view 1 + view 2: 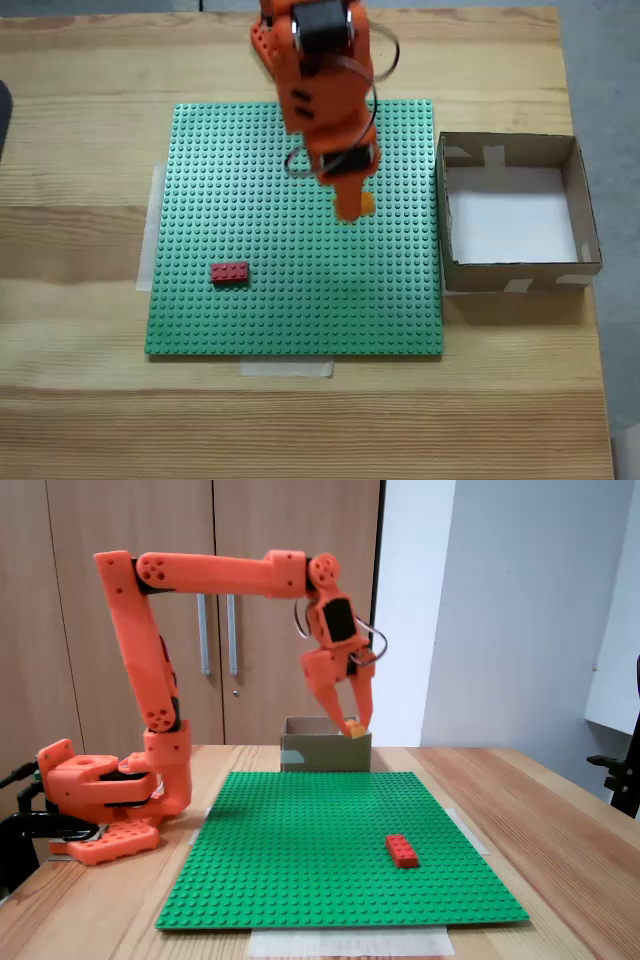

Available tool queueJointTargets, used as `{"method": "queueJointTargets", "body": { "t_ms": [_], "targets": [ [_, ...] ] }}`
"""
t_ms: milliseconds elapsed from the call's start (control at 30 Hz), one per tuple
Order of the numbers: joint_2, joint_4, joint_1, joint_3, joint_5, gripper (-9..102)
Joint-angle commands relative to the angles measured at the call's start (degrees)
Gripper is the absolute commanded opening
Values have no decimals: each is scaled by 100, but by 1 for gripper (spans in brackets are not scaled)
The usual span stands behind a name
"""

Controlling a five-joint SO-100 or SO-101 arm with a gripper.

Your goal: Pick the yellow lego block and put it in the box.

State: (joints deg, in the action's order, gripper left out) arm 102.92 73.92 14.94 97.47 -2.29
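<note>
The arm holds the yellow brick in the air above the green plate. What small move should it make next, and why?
Probably a sideways carry toward the box, keeping the height. The gripper is shut on the yellow lego block, lifted clear of the green baseplate. In the top-down fixed view the block hangs over the plate, short of the box's near wall, so releasing now would miss.

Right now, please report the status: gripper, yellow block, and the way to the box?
Gripper shut on yellow block, raised above green plate. Box empty. Red block out of the way.
</note>
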Motion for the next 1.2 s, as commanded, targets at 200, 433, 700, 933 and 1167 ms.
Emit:
{"method": "queueJointTargets", "body": {
  "t_ms": [200,433,700,933,1167],
  "targets": [
    [1521,448,800,70,-352,-1],
    [1591,360,1644,-185,-448,-1],
    [1512,26,2215,-193,-343,-1],
    [1204,-105,2610,-299,-185,-1],
    [598,-220,2848,-598,105,-1]
  ]
}}
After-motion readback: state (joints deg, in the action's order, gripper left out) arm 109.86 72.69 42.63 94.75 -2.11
